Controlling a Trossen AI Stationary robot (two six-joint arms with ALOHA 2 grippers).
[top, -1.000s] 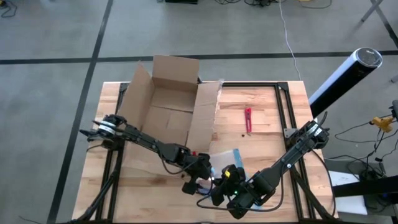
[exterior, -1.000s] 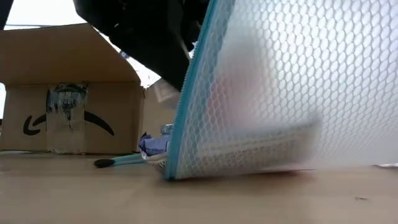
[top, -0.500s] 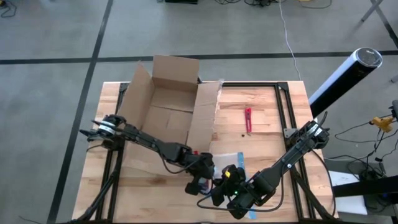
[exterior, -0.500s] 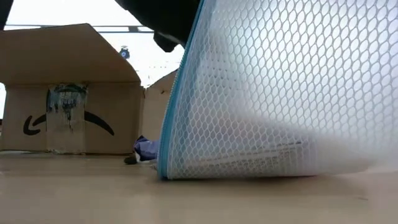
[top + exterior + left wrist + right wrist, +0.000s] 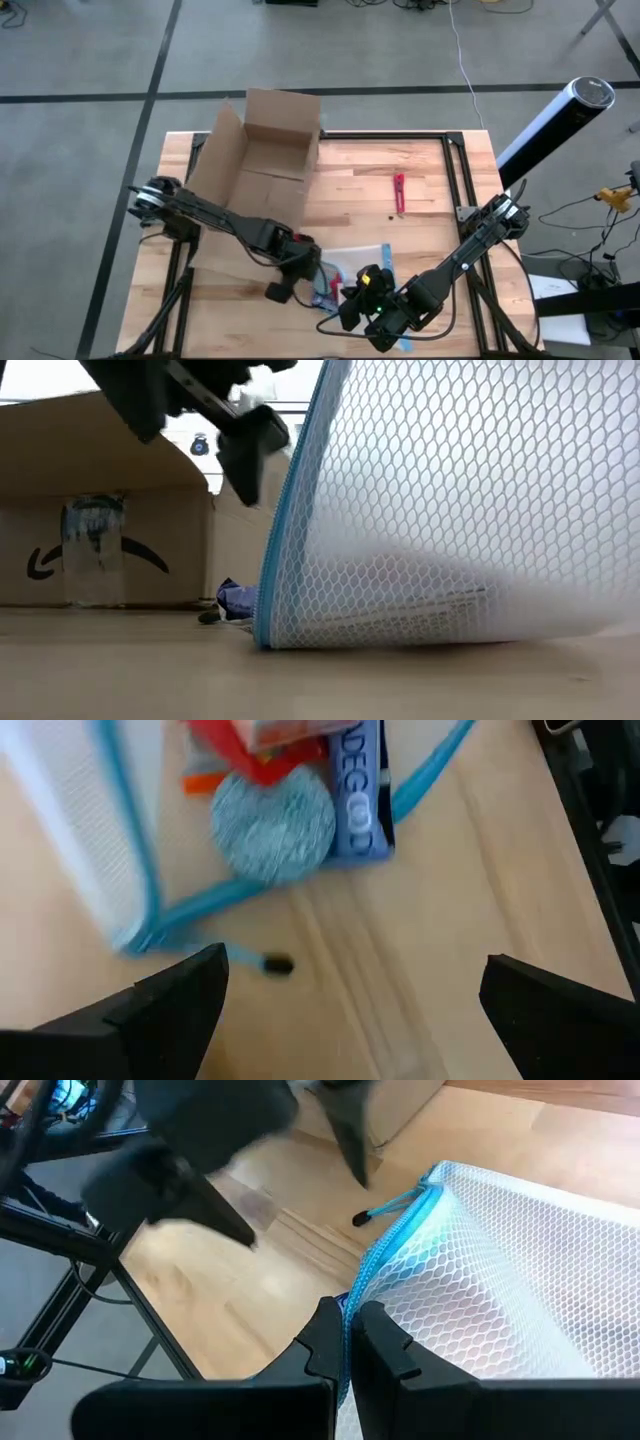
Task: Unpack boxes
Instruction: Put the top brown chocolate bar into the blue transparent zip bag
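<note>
The light, stiff box (image 5: 255,160) is best taken by a flap; the right gripper (image 5: 345,1342) pinches the pouch (image 5: 480,1280), and the left gripper (image 5: 350,995) is wide open, holding nothing.

1. This is a lab or workshop bay, not a home: the grey concrete floor (image 5: 90,50) fills the upper half of the high view, marked with dark tape lines.
2. A butcher-block workbench (image 5: 420,180) on a black metal frame sits mid-frame.
3. Loose cables (image 5: 460,45) trail across the floor at the upper right.
4. A black-and-white cylindrical post (image 5: 550,125) leans in at the right edge, with more gear and wiring beside it.
</note>
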